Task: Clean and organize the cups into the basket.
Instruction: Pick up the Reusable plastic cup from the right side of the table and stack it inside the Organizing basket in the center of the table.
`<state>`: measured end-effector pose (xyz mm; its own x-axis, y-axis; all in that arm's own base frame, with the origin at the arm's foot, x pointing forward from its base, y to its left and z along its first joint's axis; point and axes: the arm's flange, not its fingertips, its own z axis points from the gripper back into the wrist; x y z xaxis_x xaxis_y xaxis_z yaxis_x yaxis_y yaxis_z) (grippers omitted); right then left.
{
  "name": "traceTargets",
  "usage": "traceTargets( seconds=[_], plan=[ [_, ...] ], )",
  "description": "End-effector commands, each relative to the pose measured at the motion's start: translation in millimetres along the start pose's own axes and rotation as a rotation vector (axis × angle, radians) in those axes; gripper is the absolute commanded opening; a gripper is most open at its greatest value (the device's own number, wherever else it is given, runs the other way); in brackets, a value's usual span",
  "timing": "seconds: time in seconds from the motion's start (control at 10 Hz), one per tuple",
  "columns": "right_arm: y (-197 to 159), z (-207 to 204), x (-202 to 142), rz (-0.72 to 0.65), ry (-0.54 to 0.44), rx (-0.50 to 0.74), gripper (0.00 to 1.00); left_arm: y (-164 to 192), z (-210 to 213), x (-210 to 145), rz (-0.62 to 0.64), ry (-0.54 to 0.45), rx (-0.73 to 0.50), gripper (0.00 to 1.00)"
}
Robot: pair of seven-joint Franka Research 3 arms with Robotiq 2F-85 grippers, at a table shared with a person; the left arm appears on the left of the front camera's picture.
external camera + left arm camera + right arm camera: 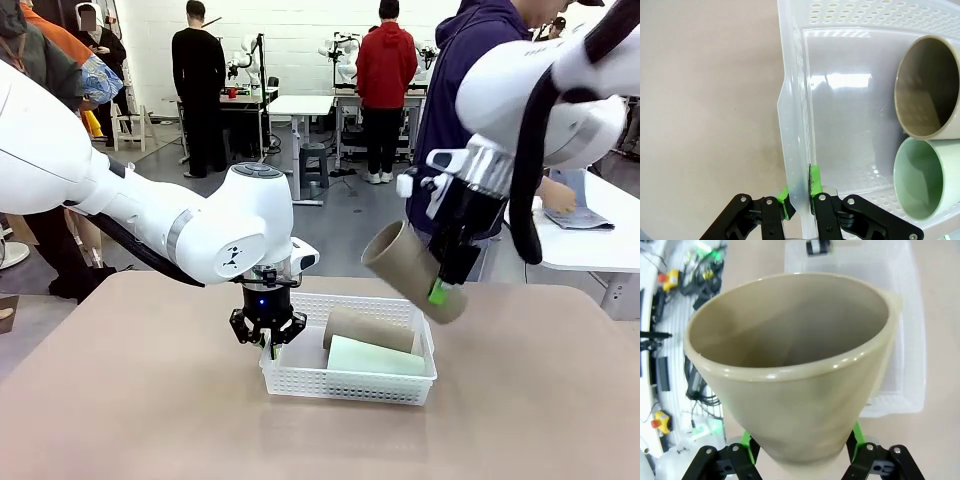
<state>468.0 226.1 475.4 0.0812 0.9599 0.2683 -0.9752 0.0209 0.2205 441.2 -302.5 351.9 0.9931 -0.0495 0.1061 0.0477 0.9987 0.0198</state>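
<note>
L arm (150, 215) is nearest, coming in low over the counter (120, 400). R arm is high on the other side. Between them sits the basket (345, 385), long side across the counter.

Two cups lie on their sides in it, side by side: tan cup (368, 328) at the far wall, mint cup (920, 180) at the near one. Mouths point to the L end. They take up the R part of the basket.

Third cup (410, 270) is in the air just above the basket's R end. It's tilted, mouth up and to the L, base down and to the R, long axis approx. along the basket's length. R pincer (440, 285) has it by the base end, jaws wide, a pad on each side.

L pincer (800, 192) is closed on the basket's L wall, one pad inside, one outside.

What counts, I'd say: the bare floor lies below and L of the held cup, toward the L pincer. R arm is the one to lower it.
</note>
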Motion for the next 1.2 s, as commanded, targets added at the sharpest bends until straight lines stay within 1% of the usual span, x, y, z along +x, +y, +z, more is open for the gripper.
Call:
traceTargets(
  seconds=[0.0,0.5,0.9,1.1],
  plan=[
    [-8.5,-3.6,17.4,-0.006,0.065,0.029,0.81,1.2,2.2,-1.9,-0.003,-0.006,0.0,0.0],
    [-30.0,-48.6,32.5,-0.027,0.156,0.076,0.81,1.2,2.2,-1.9,-0.003,-0.006,0.0,0.0],
    [-42.2,-70.3,41.0,0.022,0.153,0.021,0.81,1.2,2.2,-1.9,-0.003,-0.006,0.0,0.0],
    [-48.5,-76.6,41.7,0.044,0.142,0.025,0.81,1.2,2.2,-1.9,-0.003,-0.006,0.0,0.0]
  ],
)
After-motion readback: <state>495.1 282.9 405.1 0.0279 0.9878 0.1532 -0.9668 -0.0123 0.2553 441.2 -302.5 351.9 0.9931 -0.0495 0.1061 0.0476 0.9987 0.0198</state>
